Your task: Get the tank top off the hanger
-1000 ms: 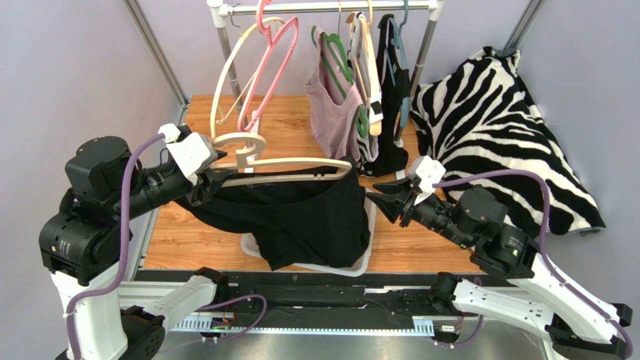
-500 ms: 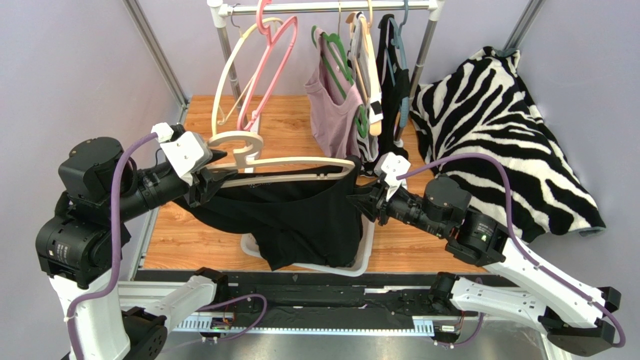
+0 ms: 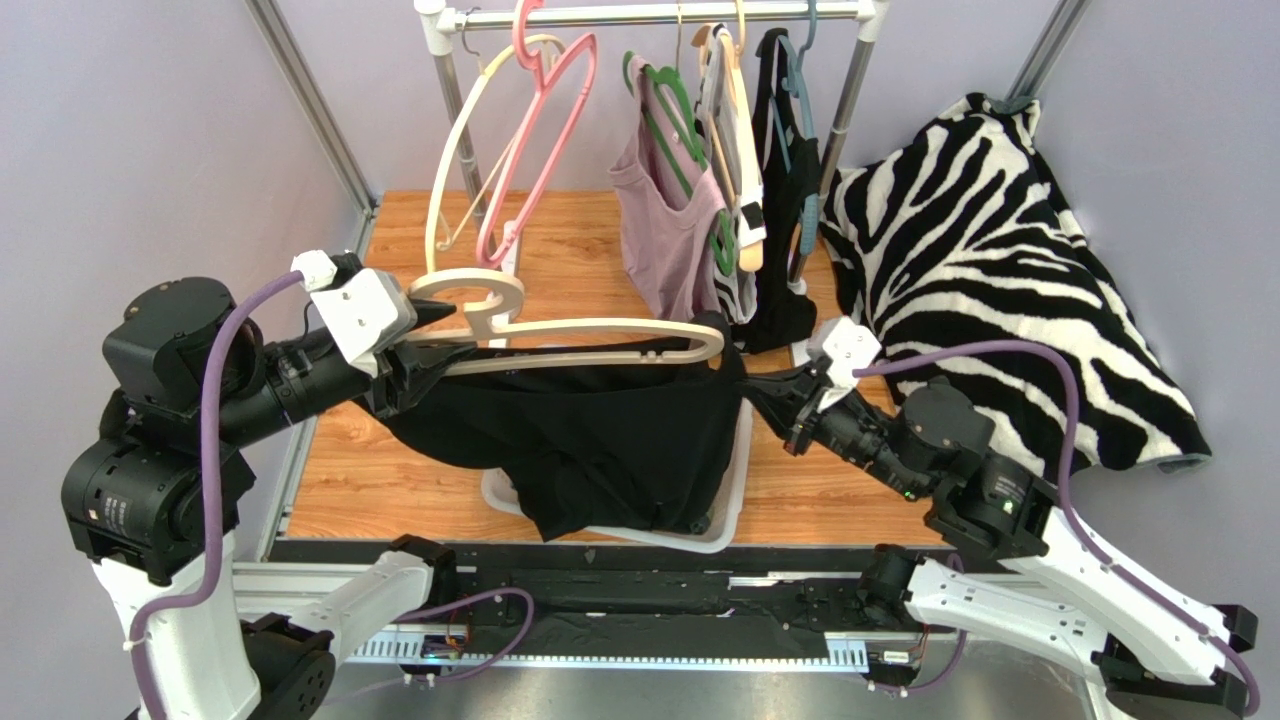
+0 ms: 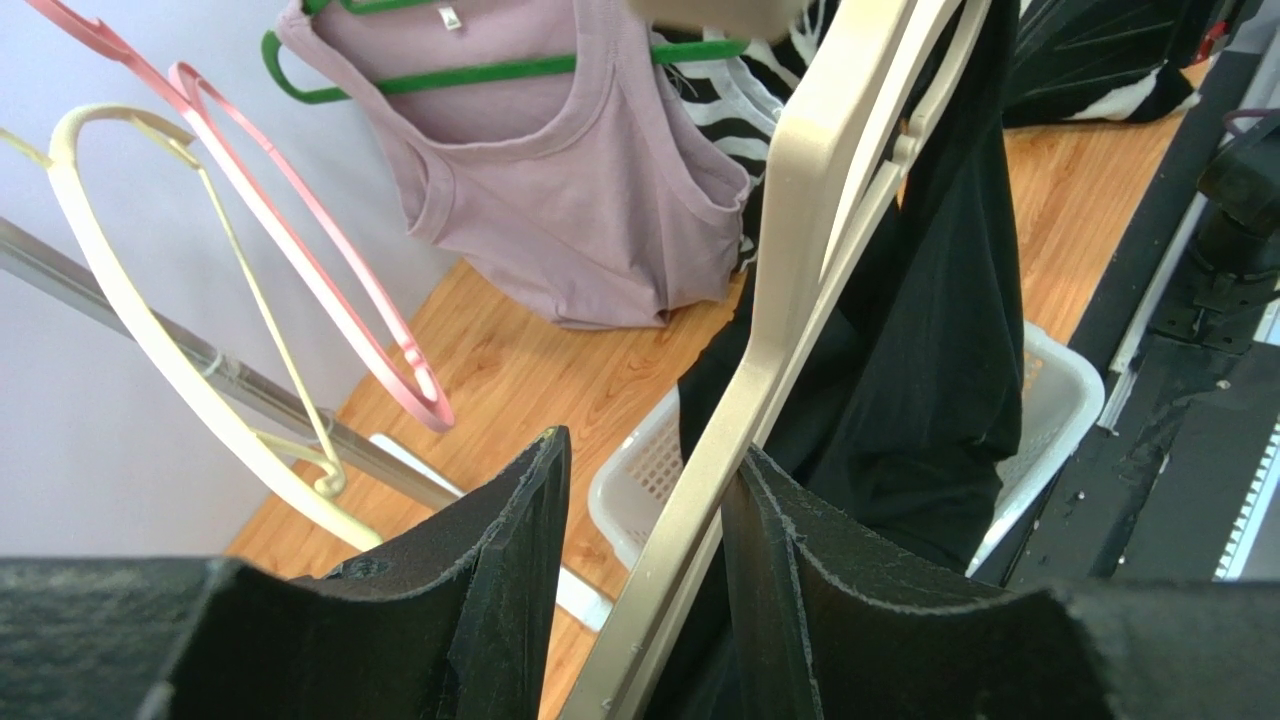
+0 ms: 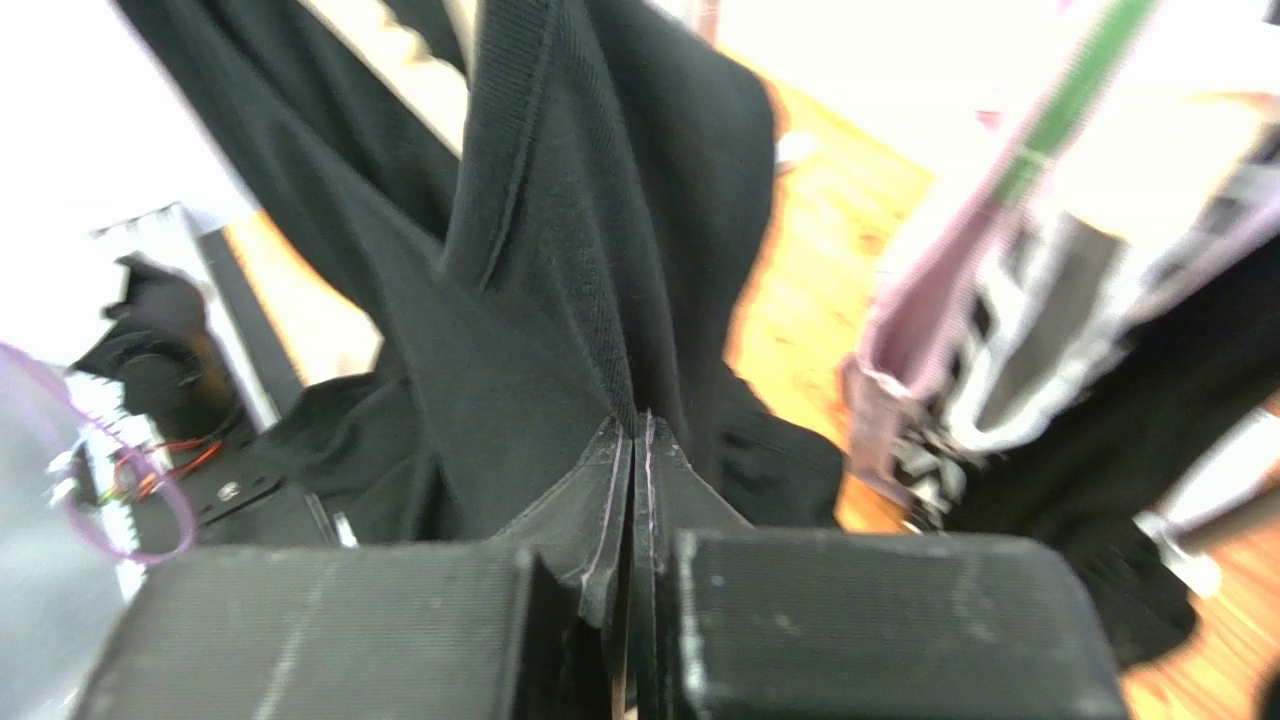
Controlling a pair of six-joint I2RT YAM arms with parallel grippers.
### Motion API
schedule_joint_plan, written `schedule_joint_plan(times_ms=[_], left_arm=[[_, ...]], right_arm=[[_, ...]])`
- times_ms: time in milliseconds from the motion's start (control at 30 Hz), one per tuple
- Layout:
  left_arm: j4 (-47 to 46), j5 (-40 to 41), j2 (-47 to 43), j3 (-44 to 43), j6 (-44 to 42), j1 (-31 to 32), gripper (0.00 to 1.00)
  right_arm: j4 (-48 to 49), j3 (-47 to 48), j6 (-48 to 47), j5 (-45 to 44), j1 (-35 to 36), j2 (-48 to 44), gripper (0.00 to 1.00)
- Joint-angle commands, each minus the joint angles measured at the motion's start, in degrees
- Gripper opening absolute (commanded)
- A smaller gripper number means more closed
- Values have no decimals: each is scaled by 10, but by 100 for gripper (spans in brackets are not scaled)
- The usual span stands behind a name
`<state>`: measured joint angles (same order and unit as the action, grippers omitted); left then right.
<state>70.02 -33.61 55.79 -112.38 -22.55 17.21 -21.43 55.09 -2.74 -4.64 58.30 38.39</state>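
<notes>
A black tank top (image 3: 601, 435) hangs from a cream hanger (image 3: 601, 333) held level over the table. My left gripper (image 3: 413, 353) is shut on the hanger's left arm; in the left wrist view the cream bar (image 4: 781, 300) runs between my fingers, with the black top (image 4: 932, 345) draped beyond. My right gripper (image 3: 756, 398) is shut on the top's right edge, just below the hanger's right tip. In the right wrist view the black fabric (image 5: 571, 270) is pinched between the closed jaws of the gripper (image 5: 639, 428).
A white basket (image 3: 729, 510) sits under the top. Behind, a rail (image 3: 661, 12) carries a pink hanger (image 3: 541, 120), a cream hanger (image 3: 451, 150), a mauve top (image 3: 661, 225) and a black garment (image 3: 781, 180). A zebra-print cloth (image 3: 992, 255) lies at the right.
My right gripper reached in to the top's right edge, shut on it, and has drawn it rightward. My left gripper with the hanger has barely moved.
</notes>
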Motion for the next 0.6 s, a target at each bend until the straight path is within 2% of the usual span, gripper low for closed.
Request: schedule_joint_plan(times_ms=[0,100,233,400,467,567], left_arm=[[-30,-15,2,-22,9,-2,0],[-28,-19,2,-27,10,-2,0],[-28,-23,5,-37,11,-2,0],[-28,-69,29,-54,6,-2,0],[-28,-88,55,-72,6,-2,0],[-26,-115,98,-97,4,-2,0]], right_arm=[[14,-30,17,-101,-5,-43,0],[13,-47,23,-138,-10,-55,0],[-1,-57,52,-117,-11,-47,0],[-23,-26,43,21,-12,-17,0],[-75,11,31,38,-10,6,10],[-147,93,-1,39,-10,11,38]])
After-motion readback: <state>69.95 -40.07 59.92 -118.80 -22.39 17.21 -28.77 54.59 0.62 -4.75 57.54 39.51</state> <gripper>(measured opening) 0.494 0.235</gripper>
